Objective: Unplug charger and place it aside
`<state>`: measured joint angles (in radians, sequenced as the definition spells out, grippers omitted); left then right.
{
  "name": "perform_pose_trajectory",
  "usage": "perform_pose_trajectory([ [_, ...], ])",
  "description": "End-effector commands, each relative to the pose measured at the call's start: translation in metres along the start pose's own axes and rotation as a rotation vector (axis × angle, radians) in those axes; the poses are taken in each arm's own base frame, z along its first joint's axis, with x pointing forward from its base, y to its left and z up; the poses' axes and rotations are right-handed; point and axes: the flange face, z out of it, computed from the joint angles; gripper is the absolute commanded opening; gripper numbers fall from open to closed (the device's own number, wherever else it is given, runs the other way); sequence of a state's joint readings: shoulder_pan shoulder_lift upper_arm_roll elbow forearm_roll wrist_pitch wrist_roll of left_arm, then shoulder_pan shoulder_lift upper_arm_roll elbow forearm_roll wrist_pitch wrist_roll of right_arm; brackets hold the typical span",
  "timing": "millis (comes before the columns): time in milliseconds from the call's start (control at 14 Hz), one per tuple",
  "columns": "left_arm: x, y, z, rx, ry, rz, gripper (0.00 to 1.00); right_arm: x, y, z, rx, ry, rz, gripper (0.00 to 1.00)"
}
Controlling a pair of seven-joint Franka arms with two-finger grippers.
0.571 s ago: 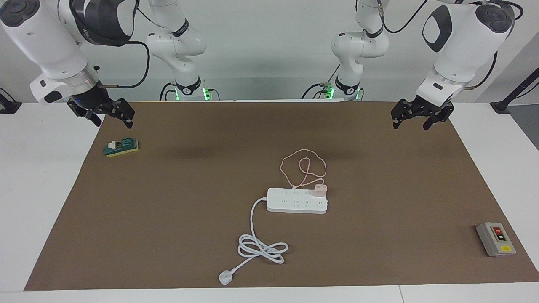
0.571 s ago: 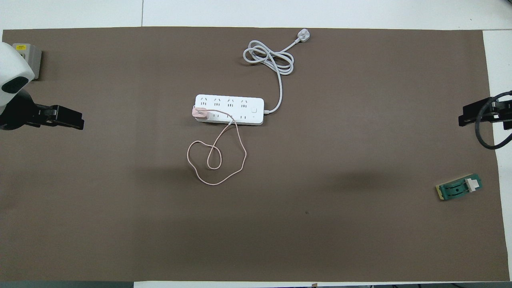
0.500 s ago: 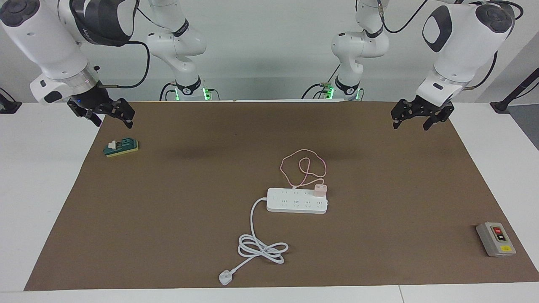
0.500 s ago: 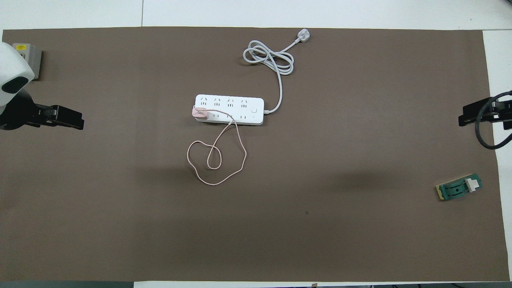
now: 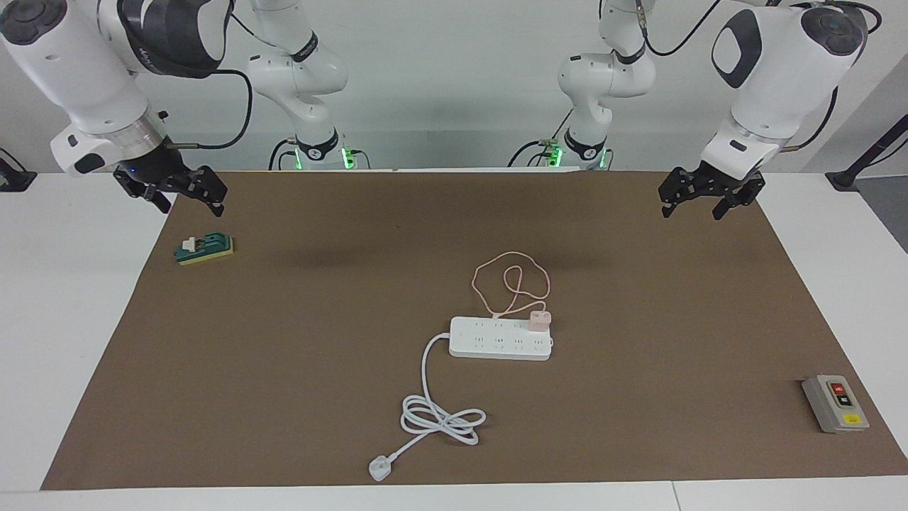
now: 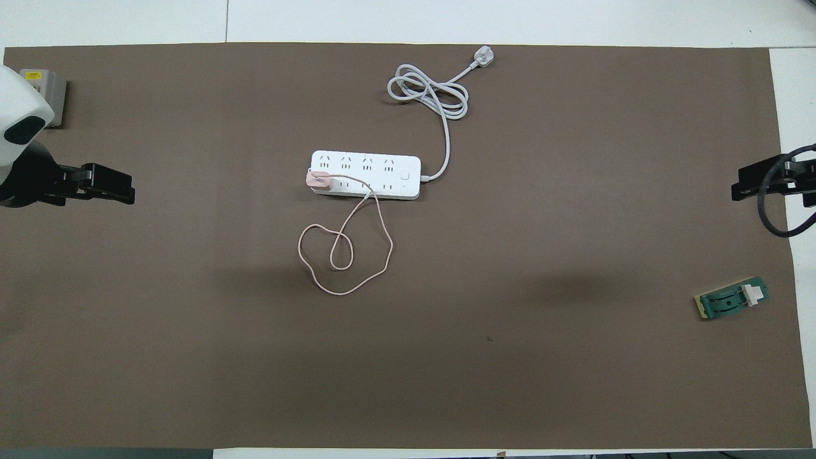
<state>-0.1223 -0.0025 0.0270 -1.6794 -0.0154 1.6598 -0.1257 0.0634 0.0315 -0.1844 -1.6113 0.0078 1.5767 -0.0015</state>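
Near the robots, both grippers hang above the mat's corners with jaws spread and empty: left gripper (image 5: 691, 201) at its own end, right gripper (image 5: 186, 196) above the green block (image 5: 204, 248). Farther out, mid-mat and well apart from either, the charger (image 5: 538, 320) sits plugged into the power strip (image 5: 500, 338).

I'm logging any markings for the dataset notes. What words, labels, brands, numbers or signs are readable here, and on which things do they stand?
No text can be read here.
Switch box: a yellow label and marks on its red and black buttons, too small to read.
Right arm: dark lettering on its black band, too blurred to read.
Power strip: no readable marking.
Charger: none visible.
Green block: none visible.
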Motion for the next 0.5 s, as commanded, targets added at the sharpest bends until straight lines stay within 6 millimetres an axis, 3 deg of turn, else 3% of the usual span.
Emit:
perform_pose_trajectory([
  [0,0.0,0.01,0.0,-0.005,-0.009,-0.168,1.0,0.001,-0.004,-0.003,0.009,0.012,0.011,1.0],
  [429,0.001,0.016,-0.018,-0.028,0.019,-0.542,1.0,0.001,-0.004,-0.001,0.008,0.005,0.011,1.0],
])
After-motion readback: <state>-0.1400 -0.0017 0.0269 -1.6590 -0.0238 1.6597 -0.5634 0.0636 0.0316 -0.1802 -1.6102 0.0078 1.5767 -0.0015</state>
